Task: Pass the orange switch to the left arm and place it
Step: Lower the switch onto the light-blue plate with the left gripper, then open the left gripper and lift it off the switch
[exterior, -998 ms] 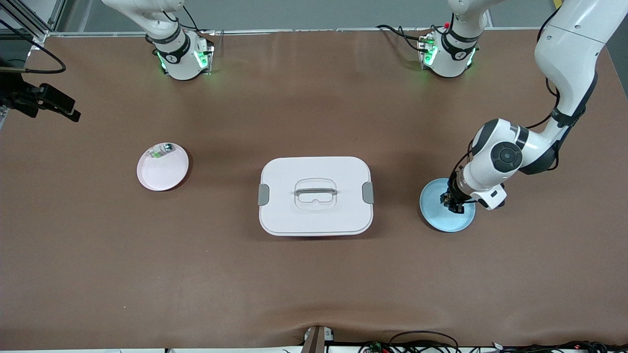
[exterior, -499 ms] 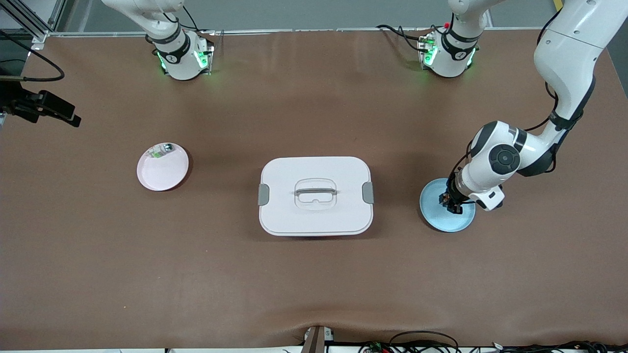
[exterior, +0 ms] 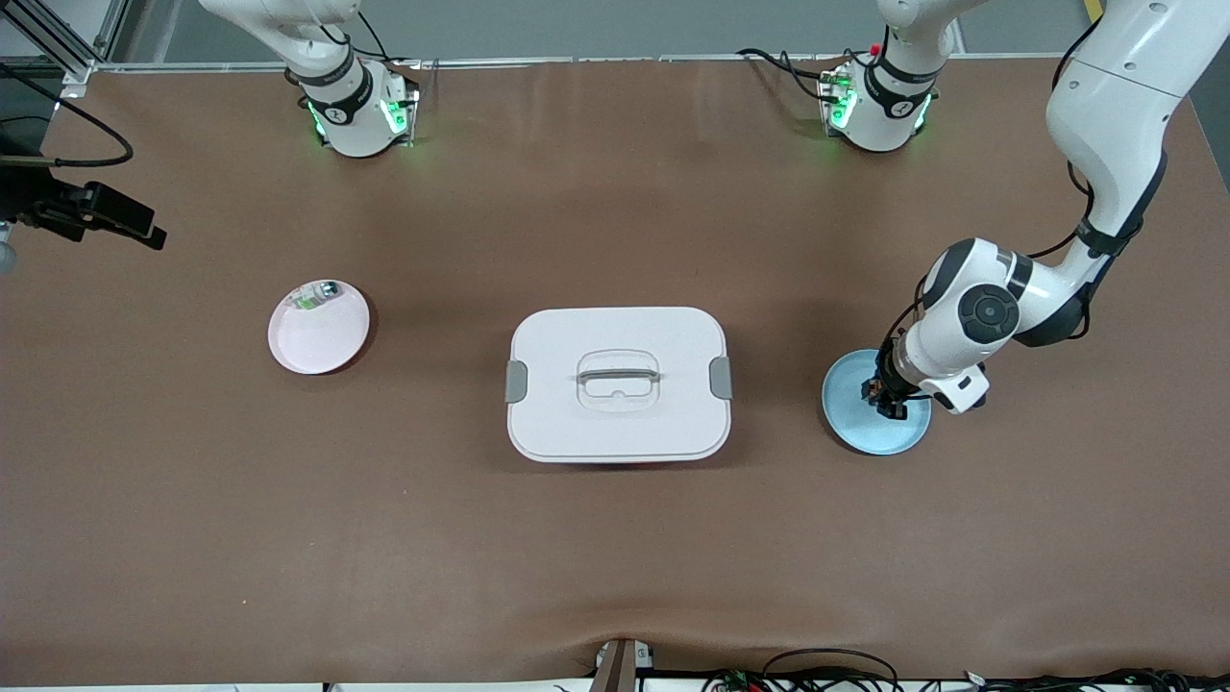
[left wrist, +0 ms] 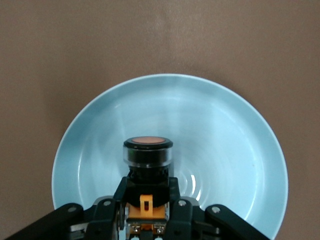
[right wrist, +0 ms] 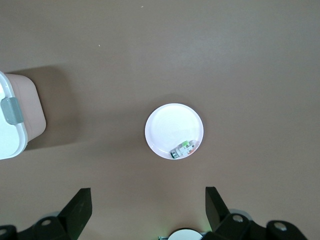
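Observation:
The orange switch (left wrist: 148, 150), black with an orange face, is clamped between the fingers of my left gripper (left wrist: 148, 194), which is shut on it. It is held low over the blue plate (left wrist: 225, 135); whether it touches the plate I cannot tell. In the front view the left gripper (exterior: 886, 396) is over that blue plate (exterior: 865, 434) at the left arm's end of the table. The white box (exterior: 618, 423) stands mid-table. My right gripper (right wrist: 148, 197) hangs open and empty, high over the right arm's end (exterior: 106, 213).
A pink plate (exterior: 317, 341) with a small white-and-green part (exterior: 315, 295) on it lies between the box and the right arm's end. The right wrist view shows this pink plate (right wrist: 170, 122), the part (right wrist: 183, 149) and a corner of the box (right wrist: 12, 120).
The left arm has shifted slightly with the switch still in its grip. The right gripper has drifted a little near the table's edge.

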`<action>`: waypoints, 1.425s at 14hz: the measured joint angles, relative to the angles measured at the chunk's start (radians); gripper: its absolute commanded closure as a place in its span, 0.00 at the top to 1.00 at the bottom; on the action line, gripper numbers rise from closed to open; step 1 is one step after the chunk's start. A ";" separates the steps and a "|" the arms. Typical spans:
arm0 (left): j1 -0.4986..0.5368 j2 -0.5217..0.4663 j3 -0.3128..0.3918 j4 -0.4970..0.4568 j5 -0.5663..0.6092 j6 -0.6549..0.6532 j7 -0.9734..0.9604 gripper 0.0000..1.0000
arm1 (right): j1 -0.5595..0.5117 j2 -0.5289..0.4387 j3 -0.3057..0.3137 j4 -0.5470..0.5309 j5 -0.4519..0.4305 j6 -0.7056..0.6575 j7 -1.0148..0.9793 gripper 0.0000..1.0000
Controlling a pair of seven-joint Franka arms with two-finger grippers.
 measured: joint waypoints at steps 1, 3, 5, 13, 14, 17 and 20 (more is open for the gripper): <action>0.000 0.001 0.002 0.000 0.001 0.000 0.000 0.05 | 0.000 0.000 -0.002 0.001 0.000 0.000 0.000 1.00; 0.000 0.001 0.003 0.001 0.002 0.000 0.000 0.08 | -0.001 0.000 -0.004 0.002 0.000 -0.002 0.000 1.00; -0.001 0.001 0.003 0.004 0.002 0.002 0.000 0.22 | -0.008 0.000 -0.006 0.003 0.000 -0.003 0.001 1.00; -0.002 0.003 0.003 0.025 0.003 0.002 0.000 1.00 | -0.023 0.001 -0.010 0.005 -0.002 0.007 0.001 1.00; -0.002 0.003 0.003 0.028 0.003 0.002 0.000 1.00 | -0.023 0.001 -0.010 0.006 -0.002 0.007 0.001 1.00; -0.001 0.003 0.003 0.043 0.008 0.003 0.000 1.00 | -0.023 0.002 -0.010 0.006 -0.002 0.012 0.000 1.00; 0.001 0.002 0.003 0.072 0.010 0.003 -0.010 1.00 | -0.022 0.003 -0.006 0.006 -0.003 0.017 -0.001 1.00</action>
